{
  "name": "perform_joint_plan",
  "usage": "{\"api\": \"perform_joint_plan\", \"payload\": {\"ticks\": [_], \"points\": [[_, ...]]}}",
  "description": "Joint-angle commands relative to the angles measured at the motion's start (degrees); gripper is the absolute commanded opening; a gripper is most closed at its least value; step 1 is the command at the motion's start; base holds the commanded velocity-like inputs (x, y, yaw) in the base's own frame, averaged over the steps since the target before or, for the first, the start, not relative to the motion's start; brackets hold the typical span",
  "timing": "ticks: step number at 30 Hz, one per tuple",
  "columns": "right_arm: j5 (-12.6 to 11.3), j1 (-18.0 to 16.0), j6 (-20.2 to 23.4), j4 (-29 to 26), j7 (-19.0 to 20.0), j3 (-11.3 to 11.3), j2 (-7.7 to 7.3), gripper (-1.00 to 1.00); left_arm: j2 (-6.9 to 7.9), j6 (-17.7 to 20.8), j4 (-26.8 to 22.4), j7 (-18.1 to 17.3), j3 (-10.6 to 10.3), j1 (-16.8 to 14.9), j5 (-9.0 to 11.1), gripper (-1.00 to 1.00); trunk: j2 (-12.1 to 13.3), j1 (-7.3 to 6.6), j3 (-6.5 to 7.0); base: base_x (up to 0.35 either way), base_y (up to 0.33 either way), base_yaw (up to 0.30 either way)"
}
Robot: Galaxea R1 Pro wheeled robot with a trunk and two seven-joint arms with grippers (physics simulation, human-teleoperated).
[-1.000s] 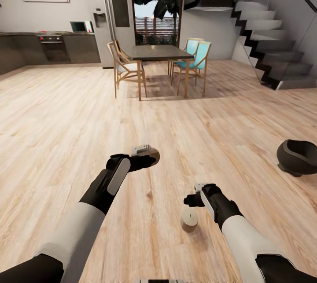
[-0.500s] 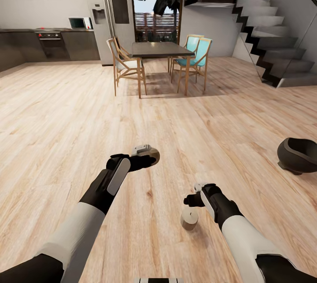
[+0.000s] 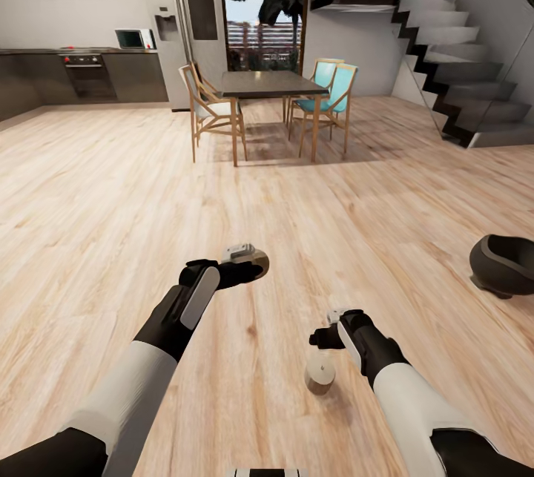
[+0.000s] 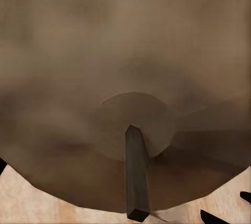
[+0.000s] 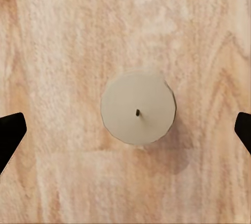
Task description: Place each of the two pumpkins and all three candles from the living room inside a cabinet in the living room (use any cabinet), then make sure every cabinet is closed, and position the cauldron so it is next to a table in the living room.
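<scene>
The right pincer (image 3: 326,336) is hanging right above a candle (image 3: 320,375) standing upright on the floor (image 3: 111,188), and in the right wrist view its two dark fingertips (image 5: 11,134) are sitting wide apart with the candle (image 5: 138,107) centred between them — nothing gripped on that side. The left pincer (image 3: 252,266) is looking clamped on another candle (image 3: 254,264); the left wrist view is showing that candle's (image 4: 125,78) tan top and dark wick pressed up against the lens.

What's worrying me: the floor candle is short and stubby, so if the open pincer is dropping off-centre, one fingertip could be nudging it over and sending it rolling across the wood. Closing too high could be pinching just the top edge and letting it slip out.

The cauldron (image 3: 504,265) is sitting on the floor off to the robot's right, well apart from both arms — swinging the base around carelessly could be bumping it. Also, the left candle is looking held near the fingertips, so a jerky turn could be shaking it loose.
</scene>
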Motion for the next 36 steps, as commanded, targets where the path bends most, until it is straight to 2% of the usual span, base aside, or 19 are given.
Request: {"api": "perform_joint_plan", "payload": {"ticks": [1,8,36], "points": [[0.6,0.0,0.3,-0.1,0.5,-0.2,0.03,1.00,0.01,0.1,-0.1,0.5,-0.1,0.0,0.6,-1.00,0.0,0.02,-0.05,0.295,-0.006,0.000],[0.6,0.0,0.2,-0.1,0.5,-0.2,0.03,1.00,0.01,0.1,-0.1,0.5,-0.2,0.0,0.6,-1.00,0.0,0.02,-0.05,0.098,-0.007,0.000],[0.6,0.0,0.2,-0.1,0.6,-0.2,-0.05,1.00,0.01,0.1,-0.1,0.5,-0.1,0.0,0.7,-1.00,-0.4,0.74,-6.26,0.001,0.000,0.000]]}}
